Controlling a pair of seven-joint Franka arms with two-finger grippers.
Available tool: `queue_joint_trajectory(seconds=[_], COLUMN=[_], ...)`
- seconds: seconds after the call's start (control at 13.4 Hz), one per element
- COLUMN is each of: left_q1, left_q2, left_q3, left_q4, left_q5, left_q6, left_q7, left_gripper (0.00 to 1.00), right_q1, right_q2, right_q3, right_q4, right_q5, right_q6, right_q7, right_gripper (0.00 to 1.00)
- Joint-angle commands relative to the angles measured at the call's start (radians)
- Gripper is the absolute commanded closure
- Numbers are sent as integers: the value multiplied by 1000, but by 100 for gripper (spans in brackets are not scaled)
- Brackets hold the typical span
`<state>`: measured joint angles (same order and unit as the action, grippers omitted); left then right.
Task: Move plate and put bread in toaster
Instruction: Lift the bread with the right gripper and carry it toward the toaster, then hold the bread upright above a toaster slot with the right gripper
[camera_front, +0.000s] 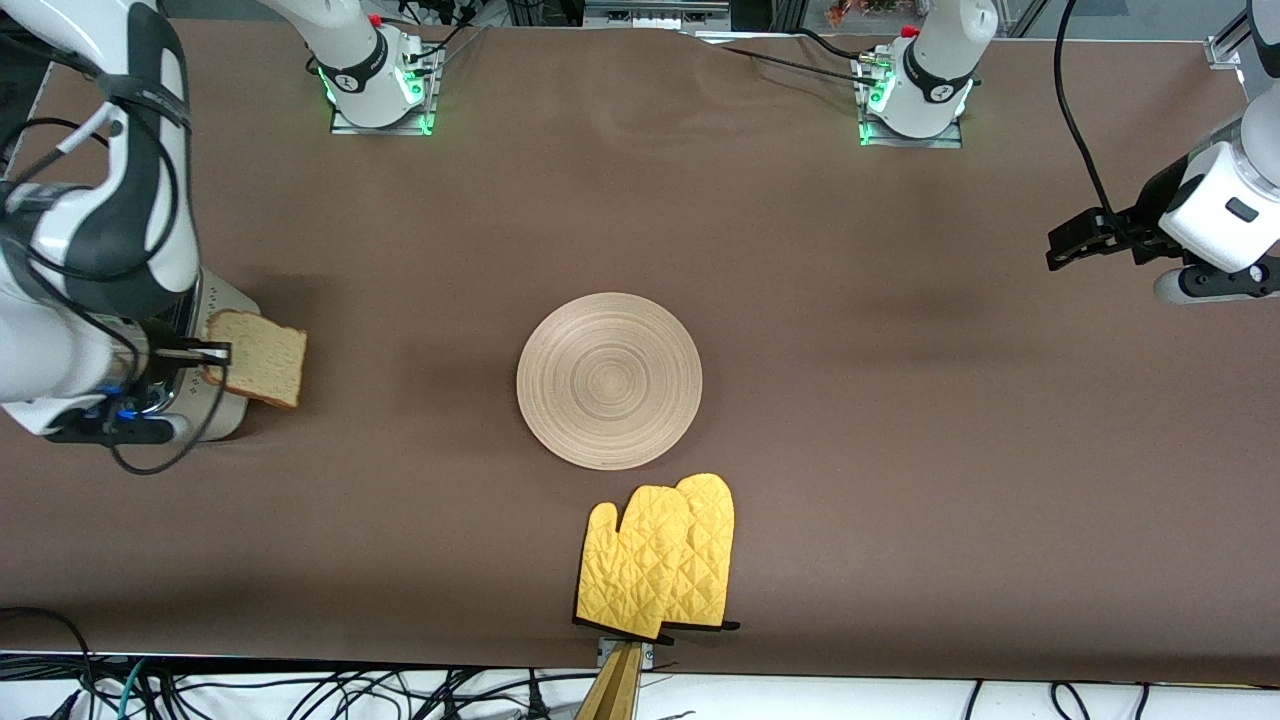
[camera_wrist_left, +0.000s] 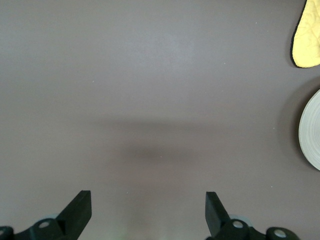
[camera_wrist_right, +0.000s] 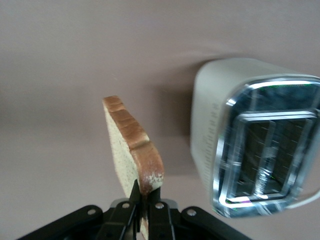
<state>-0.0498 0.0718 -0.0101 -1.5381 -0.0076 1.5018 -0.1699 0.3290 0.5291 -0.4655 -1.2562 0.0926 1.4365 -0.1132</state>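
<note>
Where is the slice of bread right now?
The bread hangs in the right gripper, held up beside the toaster at the right arm's end of the table.

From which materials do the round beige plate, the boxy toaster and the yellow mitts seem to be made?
The round pale beige plate looks like matt wood or bamboo, going by its concentric ring grooves. The boxy cream-white toaster seems to be plastic or painted metal with a mirror-bright chrome top. The yellow oven mitts look like quilted fabric with diamond stitching and a black edge.

Spread fingers (camera_wrist_left: 80, 212) over bare brown table (camera_wrist_left: 150, 90)
</note>
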Motion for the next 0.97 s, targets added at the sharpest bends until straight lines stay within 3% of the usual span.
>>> queue_joint_trajectory(seconds=[0.0,0.52,0.89], left_q1=[11,10,11], left_q2=[6,6,6], left_q3=[-4,-4,-4], left_q4=[23,23,21], left_q5=[-22,-23,-23], left_q6=[-14,-14,-14], left_q7=[-3,-5,-5], left_gripper=[0,0,0], right_q1=[4,-5,-59], right_q2=[-37,-21,21], right_q3=[-68,-254,-259], right_q4=[4,3,3], right_q5=[-34,-65,-91], right_q6=[-38,-18,68], right_q7=[-103,-313,-313], right_gripper=[100,100,100])
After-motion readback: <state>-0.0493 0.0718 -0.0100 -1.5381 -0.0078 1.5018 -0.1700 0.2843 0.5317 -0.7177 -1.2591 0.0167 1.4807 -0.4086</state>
